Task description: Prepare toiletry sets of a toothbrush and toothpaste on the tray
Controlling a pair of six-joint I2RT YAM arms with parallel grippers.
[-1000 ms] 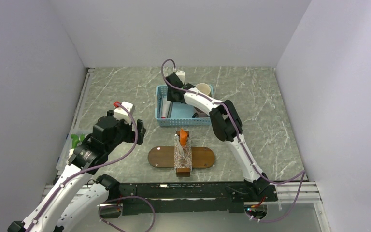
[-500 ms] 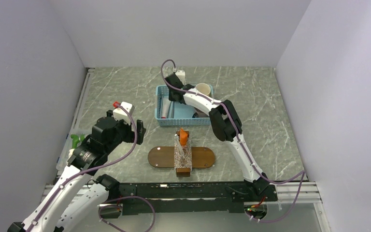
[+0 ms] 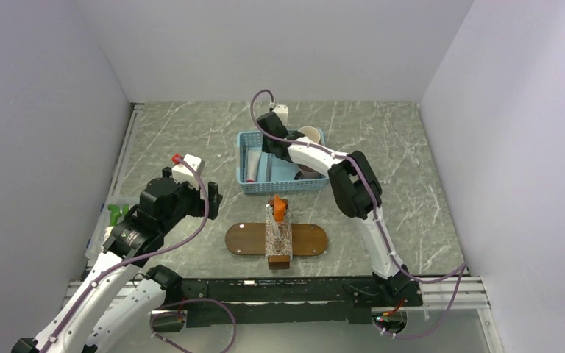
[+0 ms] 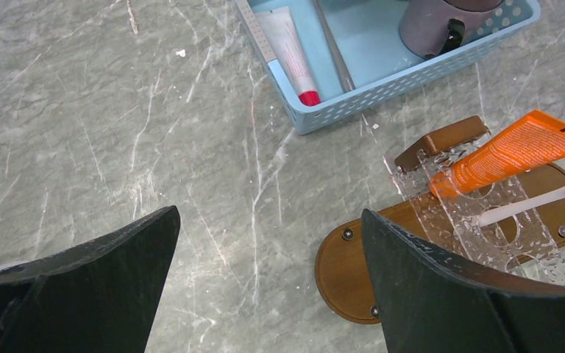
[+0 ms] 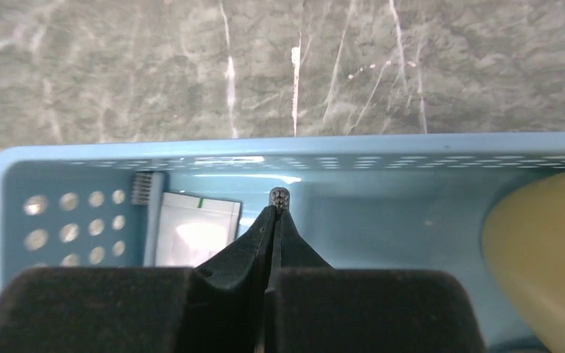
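The right gripper [image 5: 274,220] is pinched shut on a toothbrush [image 5: 279,197] inside the blue basket [image 5: 412,147] — the left gripper [image 4: 268,220] is held wide open and empty.

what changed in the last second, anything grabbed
The right gripper closed its jaws on a toothbrush in the blue basket, bristle head poking past the tips, and its arm swung slightly right. The left gripper stayed open and parked; tray and orange toothpaste unmoved.
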